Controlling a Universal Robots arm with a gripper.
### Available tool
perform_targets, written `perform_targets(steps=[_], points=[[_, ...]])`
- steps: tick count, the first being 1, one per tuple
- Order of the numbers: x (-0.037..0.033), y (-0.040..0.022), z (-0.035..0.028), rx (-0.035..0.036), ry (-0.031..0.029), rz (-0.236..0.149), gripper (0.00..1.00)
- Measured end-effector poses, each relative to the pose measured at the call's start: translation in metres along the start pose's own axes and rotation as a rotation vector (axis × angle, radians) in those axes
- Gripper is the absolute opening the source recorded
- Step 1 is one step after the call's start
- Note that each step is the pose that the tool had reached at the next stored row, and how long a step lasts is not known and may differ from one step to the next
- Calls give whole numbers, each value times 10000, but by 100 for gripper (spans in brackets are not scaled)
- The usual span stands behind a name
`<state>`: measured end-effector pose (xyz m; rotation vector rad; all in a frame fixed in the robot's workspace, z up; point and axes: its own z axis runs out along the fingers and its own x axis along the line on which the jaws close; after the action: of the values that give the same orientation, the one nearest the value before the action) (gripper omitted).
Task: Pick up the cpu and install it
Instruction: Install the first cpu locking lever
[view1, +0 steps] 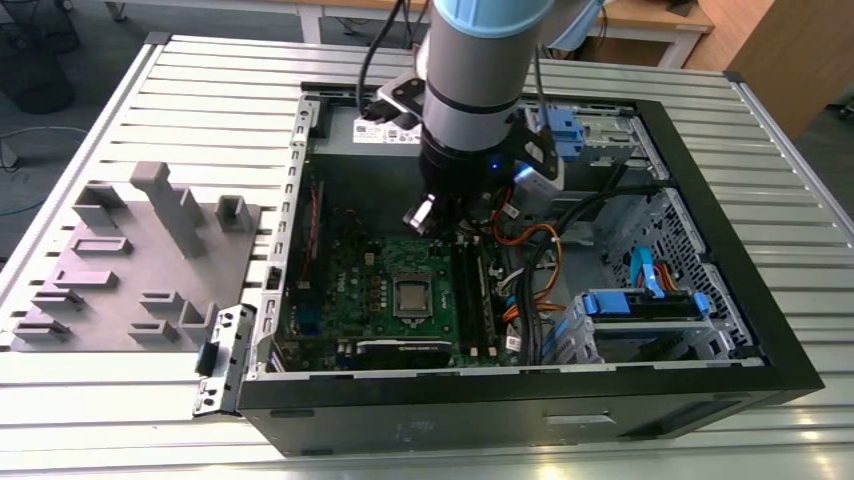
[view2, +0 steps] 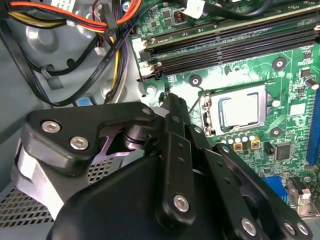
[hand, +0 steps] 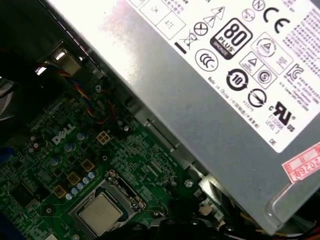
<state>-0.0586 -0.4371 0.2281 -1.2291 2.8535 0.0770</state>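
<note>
Cpu (view2: 241, 111) sits in its socket (view2: 207, 112), hand (view1: 447, 222) above.

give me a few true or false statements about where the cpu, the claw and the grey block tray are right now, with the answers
1. The cpu lies in the socket frame on the green circuit board. True; it shows there in both wrist views as well.
2. The claw grips the cpu. False: the cpu sits on the board apart from the claw's tip, with nothing on it.
3. The grey block tray lies outside the computer case, on the exterior view's left. True.
4. The arm hangs over the grey block tray. False: it reaches down into the open case, above the board.
5. The case is shut with a side panel. False: it lies open, its inside exposed.
</note>
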Motion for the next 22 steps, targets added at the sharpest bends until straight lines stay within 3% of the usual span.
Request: perform_targets(steps=[6, 12, 22], points=[[73, -3, -4, 19, 22, 0, 11], [140, -46, -8, 25, 26, 0, 11], [332, -227, -18, -17, 69, 3, 11]])
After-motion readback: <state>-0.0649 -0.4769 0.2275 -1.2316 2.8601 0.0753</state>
